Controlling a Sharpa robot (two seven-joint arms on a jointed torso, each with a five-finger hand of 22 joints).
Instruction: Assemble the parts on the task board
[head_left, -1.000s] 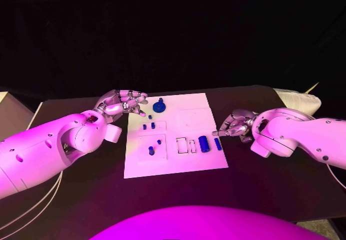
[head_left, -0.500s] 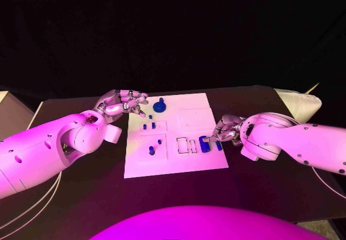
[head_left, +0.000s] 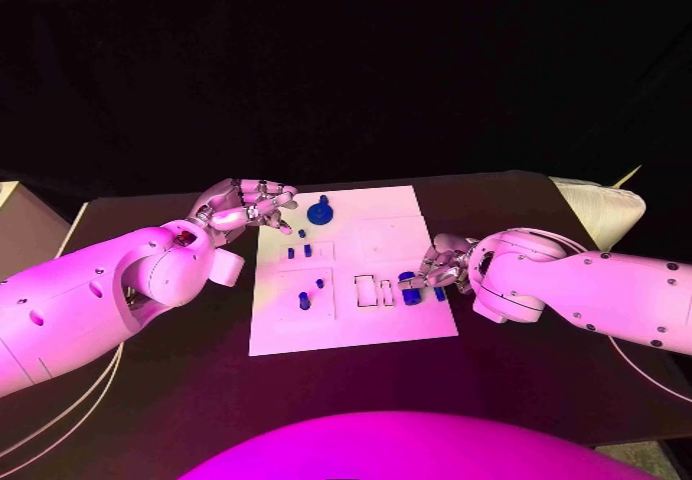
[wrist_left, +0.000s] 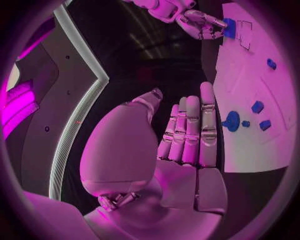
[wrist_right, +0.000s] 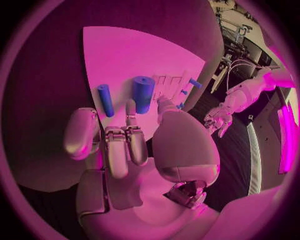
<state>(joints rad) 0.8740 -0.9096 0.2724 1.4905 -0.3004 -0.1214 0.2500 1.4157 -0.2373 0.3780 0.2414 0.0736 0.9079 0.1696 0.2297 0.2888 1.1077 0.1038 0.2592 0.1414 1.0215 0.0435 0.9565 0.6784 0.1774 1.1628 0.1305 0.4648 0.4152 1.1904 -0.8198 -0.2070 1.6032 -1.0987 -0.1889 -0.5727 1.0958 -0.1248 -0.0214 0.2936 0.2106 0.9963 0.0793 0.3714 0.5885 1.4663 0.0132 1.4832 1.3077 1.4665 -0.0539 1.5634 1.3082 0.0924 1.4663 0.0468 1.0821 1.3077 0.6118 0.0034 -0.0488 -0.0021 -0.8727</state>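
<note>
Task board (head_left: 346, 300): right hand (head_left: 440, 268) fingers (wrist_right: 131, 127) curled by large blue cylinder (wrist_right: 143, 93); left hand (head_left: 242, 208) fingers curled, empty.

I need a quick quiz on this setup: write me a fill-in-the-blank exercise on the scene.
1. The small parts lying on the white board are ____ in colour.
2. The hand reaching over the thick cylinder is the robot's ____ hand.
3. The left hand hangs beside the board holding ____.
4. The table under the board is ____.

Missing words: blue; right; nothing; black
</note>
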